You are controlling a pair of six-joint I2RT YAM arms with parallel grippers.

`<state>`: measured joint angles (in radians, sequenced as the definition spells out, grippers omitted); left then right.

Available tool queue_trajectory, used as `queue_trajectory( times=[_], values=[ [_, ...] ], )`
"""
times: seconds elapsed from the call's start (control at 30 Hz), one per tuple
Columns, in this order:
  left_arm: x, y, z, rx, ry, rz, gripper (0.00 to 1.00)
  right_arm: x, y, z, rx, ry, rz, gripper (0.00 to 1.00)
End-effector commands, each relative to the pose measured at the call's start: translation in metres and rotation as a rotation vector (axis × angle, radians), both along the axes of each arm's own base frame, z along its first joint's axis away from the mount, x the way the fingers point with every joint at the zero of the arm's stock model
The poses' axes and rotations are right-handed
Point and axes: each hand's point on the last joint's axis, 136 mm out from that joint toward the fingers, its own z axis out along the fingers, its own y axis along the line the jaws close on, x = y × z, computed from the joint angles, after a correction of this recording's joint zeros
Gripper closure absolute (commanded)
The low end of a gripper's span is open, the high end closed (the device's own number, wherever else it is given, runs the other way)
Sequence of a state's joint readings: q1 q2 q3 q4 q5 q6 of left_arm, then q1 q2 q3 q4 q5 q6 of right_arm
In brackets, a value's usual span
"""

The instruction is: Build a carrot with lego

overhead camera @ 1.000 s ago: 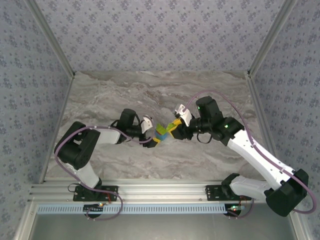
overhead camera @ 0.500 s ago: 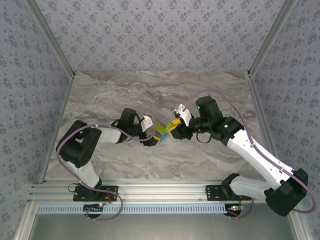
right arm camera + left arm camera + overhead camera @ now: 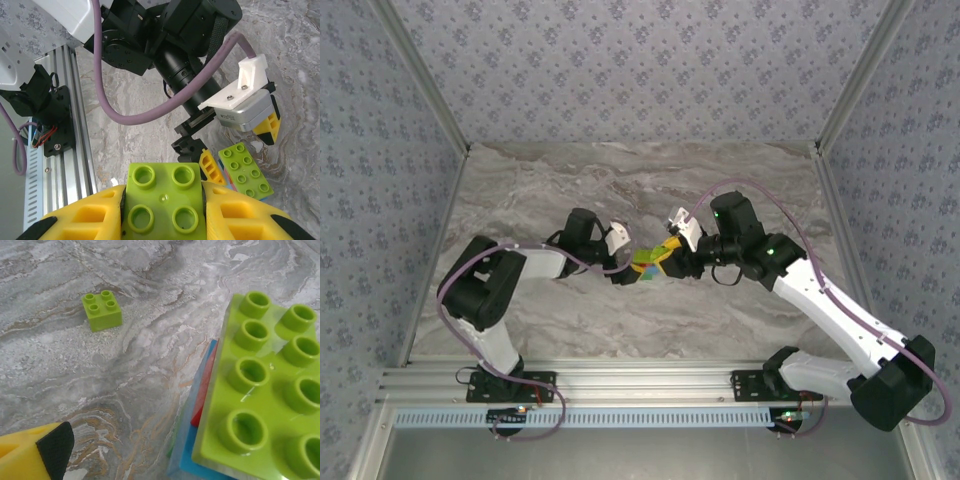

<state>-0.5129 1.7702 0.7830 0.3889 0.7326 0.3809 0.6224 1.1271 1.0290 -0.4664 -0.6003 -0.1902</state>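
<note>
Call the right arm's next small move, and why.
Probably ease the right gripper over toward the stack and line its lime brick up above the stack's studs. The jaws are shut on that brick, and the stack lies by the left gripper with its studded lime top facing up, bare.

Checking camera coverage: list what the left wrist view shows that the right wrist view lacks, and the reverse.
Left wrist, not right wrist: a loose brick lying apart on the table. Right wrist, not left wrist: a clamped brick in the right gripper, the rail, the left arm. Both: the stack with its lime plate on top, and yellow fingers of the left gripper.
</note>
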Motion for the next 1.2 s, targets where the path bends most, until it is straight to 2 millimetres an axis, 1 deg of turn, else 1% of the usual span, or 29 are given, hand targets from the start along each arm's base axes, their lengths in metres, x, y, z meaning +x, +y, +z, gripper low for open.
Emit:
queue_trajectory(
  times=[0.0, 0.33, 0.37, 0.43, 0.57, 0.6, 0.7, 0.73, 0.8, 1.0, 1.1, 1.17],
  values=[
    [-0.003, -0.009, 0.007, -0.022, -0.002, -0.048, 0.03, -0.006, 0.003, -0.002, 0.008, 0.025, 0.022, 0.71],
    [-0.004, -0.022, 0.003, -0.030, 0.007, -0.073, 0.03, -0.004, 0.003, -0.001, 0.002, 0.025, 0.022, 0.71],
    [-0.004, -0.022, 0.003, -0.029, 0.008, -0.074, 0.03, -0.004, 0.003, 0.000, 0.003, 0.024, 0.021, 0.71],
    [-0.005, -0.024, 0.002, -0.031, 0.015, -0.084, 0.08, -0.004, 0.003, -0.001, 0.001, 0.026, 0.021, 0.71],
    [-0.006, -0.026, 0.004, -0.047, 0.019, -0.093, 0.10, -0.003, 0.003, -0.003, -0.003, 0.030, 0.021, 0.71],
    [-0.005, -0.026, 0.005, -0.053, 0.019, -0.095, 0.12, -0.003, 0.003, -0.005, -0.004, 0.034, 0.021, 0.71],
    [-0.006, -0.028, 0.008, -0.065, 0.023, -0.107, 0.28, -0.003, 0.003, -0.006, -0.004, 0.036, 0.023, 0.71],
    [-0.006, -0.028, 0.009, -0.069, 0.023, -0.106, 0.31, -0.003, 0.003, -0.008, -0.005, 0.040, 0.021, 0.71],
    [-0.008, -0.029, 0.008, -0.072, 0.024, -0.111, 0.31, -0.003, 0.002, -0.008, -0.006, 0.039, 0.020, 0.71],
    [-0.009, -0.032, 0.011, -0.073, 0.022, -0.123, 0.19, -0.002, -0.001, -0.009, -0.003, 0.043, 0.015, 0.71],
    [-0.009, -0.034, 0.012, -0.067, 0.025, -0.127, 0.18, -0.003, -0.001, -0.010, -0.001, 0.047, 0.015, 0.71],
    [-0.009, -0.036, 0.011, -0.060, 0.030, -0.130, 0.21, -0.002, -0.002, -0.010, 0.001, 0.047, 0.014, 0.71]
  ],
)
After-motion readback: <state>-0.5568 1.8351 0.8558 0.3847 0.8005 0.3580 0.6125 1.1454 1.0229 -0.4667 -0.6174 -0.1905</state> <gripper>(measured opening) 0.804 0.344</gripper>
